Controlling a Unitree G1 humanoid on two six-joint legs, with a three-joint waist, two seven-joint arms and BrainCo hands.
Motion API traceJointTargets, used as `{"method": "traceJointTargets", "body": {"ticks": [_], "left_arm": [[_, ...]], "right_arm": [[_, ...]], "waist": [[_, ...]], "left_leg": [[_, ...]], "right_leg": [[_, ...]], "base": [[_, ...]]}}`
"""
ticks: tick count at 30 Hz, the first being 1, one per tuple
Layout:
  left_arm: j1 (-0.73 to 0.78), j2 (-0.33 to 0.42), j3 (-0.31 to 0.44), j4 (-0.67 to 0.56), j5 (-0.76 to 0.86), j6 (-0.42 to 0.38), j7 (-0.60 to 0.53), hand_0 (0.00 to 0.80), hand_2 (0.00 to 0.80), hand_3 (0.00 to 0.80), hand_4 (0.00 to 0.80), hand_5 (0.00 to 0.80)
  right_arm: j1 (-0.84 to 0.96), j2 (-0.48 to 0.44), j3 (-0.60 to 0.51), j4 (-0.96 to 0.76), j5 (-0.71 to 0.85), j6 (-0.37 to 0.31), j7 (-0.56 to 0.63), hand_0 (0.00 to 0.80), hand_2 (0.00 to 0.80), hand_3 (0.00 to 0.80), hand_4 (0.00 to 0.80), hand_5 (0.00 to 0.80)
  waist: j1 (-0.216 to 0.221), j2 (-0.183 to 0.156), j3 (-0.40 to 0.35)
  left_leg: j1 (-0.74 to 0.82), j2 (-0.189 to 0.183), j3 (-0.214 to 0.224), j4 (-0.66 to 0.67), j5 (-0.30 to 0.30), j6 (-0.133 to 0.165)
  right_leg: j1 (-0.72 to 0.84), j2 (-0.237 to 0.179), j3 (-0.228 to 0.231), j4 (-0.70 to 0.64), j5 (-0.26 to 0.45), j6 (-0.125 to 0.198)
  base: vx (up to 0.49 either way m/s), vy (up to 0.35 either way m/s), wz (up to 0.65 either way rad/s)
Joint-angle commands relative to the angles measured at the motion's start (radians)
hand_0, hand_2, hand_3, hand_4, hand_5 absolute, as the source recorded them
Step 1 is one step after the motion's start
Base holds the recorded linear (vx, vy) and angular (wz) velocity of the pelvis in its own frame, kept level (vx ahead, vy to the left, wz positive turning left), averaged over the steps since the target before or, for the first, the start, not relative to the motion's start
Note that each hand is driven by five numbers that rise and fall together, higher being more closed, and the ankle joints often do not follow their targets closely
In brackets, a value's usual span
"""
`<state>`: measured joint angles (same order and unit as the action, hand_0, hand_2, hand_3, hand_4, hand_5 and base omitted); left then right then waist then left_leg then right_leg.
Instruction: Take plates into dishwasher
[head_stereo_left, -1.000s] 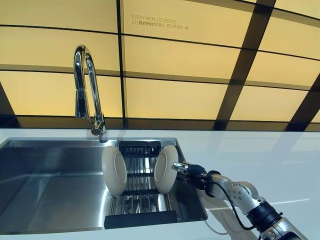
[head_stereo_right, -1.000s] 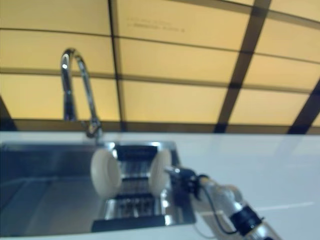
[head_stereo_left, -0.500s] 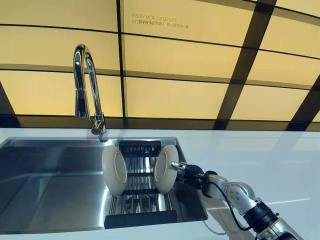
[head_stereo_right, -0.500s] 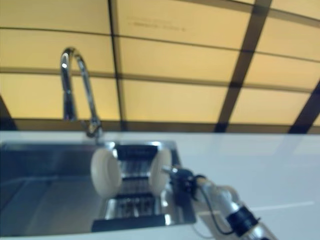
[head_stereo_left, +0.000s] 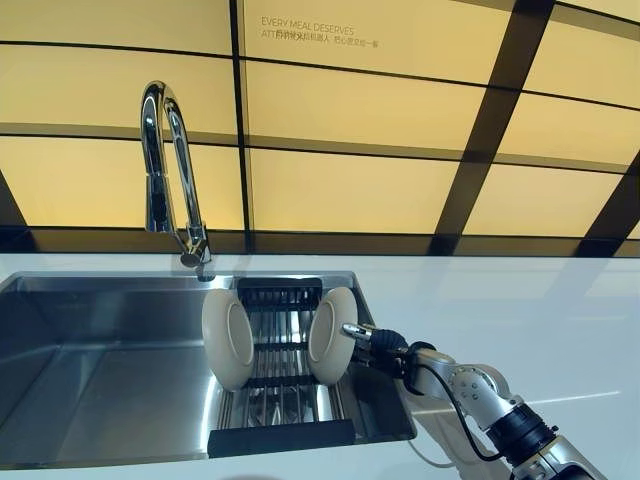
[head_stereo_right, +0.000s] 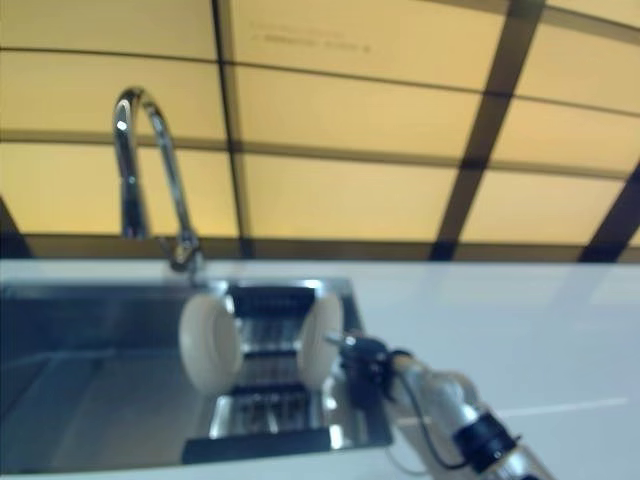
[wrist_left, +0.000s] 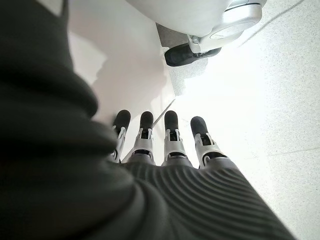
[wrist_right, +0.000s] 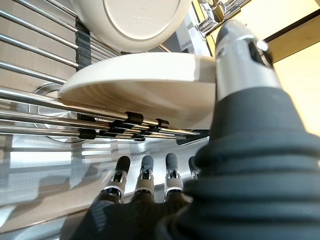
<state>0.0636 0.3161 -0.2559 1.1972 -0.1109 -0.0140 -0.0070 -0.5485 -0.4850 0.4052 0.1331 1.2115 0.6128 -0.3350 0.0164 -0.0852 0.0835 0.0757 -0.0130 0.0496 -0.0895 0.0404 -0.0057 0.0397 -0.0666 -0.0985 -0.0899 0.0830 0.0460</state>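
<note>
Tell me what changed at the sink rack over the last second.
The right hand moved in toward the near plate; its thumb now lies at the rim, fingers straight beneath, no grasp closed. Both plates, including the far plate, stayed upright in the rack.

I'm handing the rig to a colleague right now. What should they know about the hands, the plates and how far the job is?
Right hand: open, at the rim of the right plate, thumb against its edge, fingers straight below it; no grip yet.
Left hand: open and idle, down by the floor.
Both plates, the left plate too, stand on edge in the rack in the sink.
Done: nothing loaded. Left: grasp each plate and move it to the dishwasher, which no view shows.
</note>
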Motion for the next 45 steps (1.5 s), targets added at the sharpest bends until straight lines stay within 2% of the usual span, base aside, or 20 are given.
{"method": "traceJointTargets", "body": {"ticks": [1,21,42,43,45], "left_arm": [[-0.072,-0.006,-0.059,0.028,0.004,-0.01,-0.004,0.0,0.0,0.0,0.0,0.0],[-0.078,-0.005,-0.065,0.017,0.007,-0.001,-0.006,0.0,0.0,0.0,0.0,0.0],[-0.085,-0.009,-0.064,0.014,0.007,0.01,-0.003,0.0,0.0,0.0,0.0,0.0],[-0.086,-0.01,-0.063,0.013,0.007,0.012,-0.003,0.0,0.0,0.0,0.0,0.0],[-0.087,-0.009,-0.065,0.016,0.003,0.009,-0.001,0.0,0.0,0.0,0.0,0.0]], "right_arm": [[-0.121,0.015,0.012,0.015,0.011,-0.04,0.012,0.0,0.0,0.0,0.0,0.0],[-0.147,0.009,0.034,0.012,-0.079,-0.021,0.044,0.0,0.0,0.0,0.0,0.0],[-0.141,0.014,0.037,-0.03,-0.107,-0.033,0.037,0.0,0.0,0.0,0.0,0.0],[-0.139,0.015,0.036,-0.03,-0.11,-0.034,0.04,0.229,0.229,0.229,0.229,0.229],[-0.14,0.014,0.037,-0.029,-0.11,-0.033,0.044,0.455,0.455,0.455,0.455,0.455]], "waist": [[0.034,-0.012,0.012],[0.035,-0.012,0.015],[0.035,-0.014,0.01],[0.035,-0.014,0.01],[0.034,-0.014,0.011]], "left_leg": [[-0.002,0.031,0.029,0.002,-0.027,-0.02],[-0.003,0.03,0.029,0.002,-0.027,-0.018],[-0.002,0.029,0.029,0.002,-0.027,-0.018],[-0.003,0.029,0.029,0.002,-0.027,-0.018],[-0.003,0.029,0.029,0.002,-0.027,-0.018]], "right_leg": [[0.039,0.024,-0.042,0.003,-0.038,0.022],[0.037,0.026,-0.042,0.003,-0.038,0.019],[0.04,0.025,-0.043,0.003,-0.04,0.02],[0.039,0.025,-0.043,0.003,-0.039,0.02],[0.039,0.025,-0.042,0.003,-0.039,0.02]], "base": [[0.0,0.0,0.0],[0.0,0.0,0.0],[0.0,0.0,0.0],[0.0,0.0,0.0],[0.0,0.0,0.0]]}}
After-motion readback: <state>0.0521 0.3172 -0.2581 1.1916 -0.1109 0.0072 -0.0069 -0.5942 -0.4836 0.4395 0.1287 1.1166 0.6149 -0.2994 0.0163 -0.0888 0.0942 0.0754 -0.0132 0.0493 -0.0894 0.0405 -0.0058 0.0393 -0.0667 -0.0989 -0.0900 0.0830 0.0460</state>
